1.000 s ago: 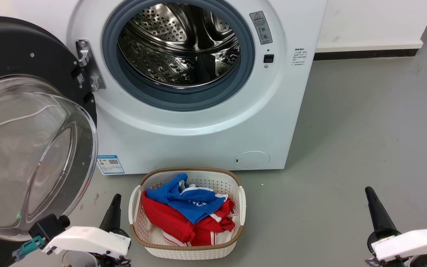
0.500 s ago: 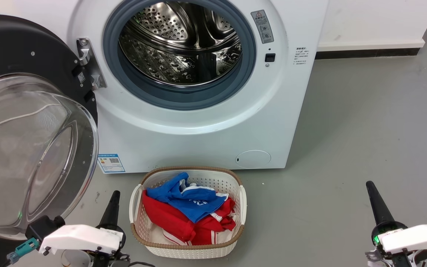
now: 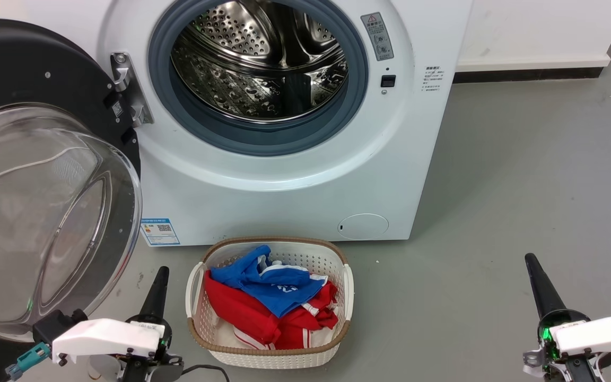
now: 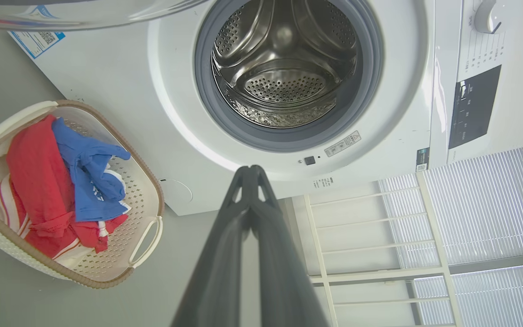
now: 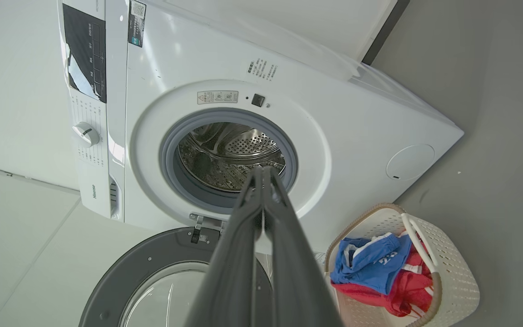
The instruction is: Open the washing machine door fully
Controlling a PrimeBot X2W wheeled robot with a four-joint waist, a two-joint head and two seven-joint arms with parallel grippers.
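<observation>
Door (image 3: pixel 45 185) is swung out on its hinge (image 3: pixel 125 90) past the left edge of the washing machine (image 3: pixel 284 185), inner face and glass bowl turned toward the robot. Drum (image 3: pixel 263 63) is fully exposed. My read is that it's at or near end of travel. Can't tell whether the hinge has hit its stop.

Left claw (image 4: pixel 249 170): fingers pressed together, holding nothing, low over the floor between the door's lower rim and the basket (image 3: pixel 273 241). Not touching either. Right claw (image 5: pixel 263 170): also pinched closed and empty, well apart to the right of the machine.

If any swing is left:
- use the left claw, which is nearest
- keep the fingers together and push as a blunt probe
- contact the black ring near the free edge, far from the hinge, for leverage
- stay off the glass bowl, which looks slick and curved, so the tip could skate
- follow the arc slowly and stop at first resistance
- keep the elbow clear of the basket by the machine's front bottom edge
</observation>
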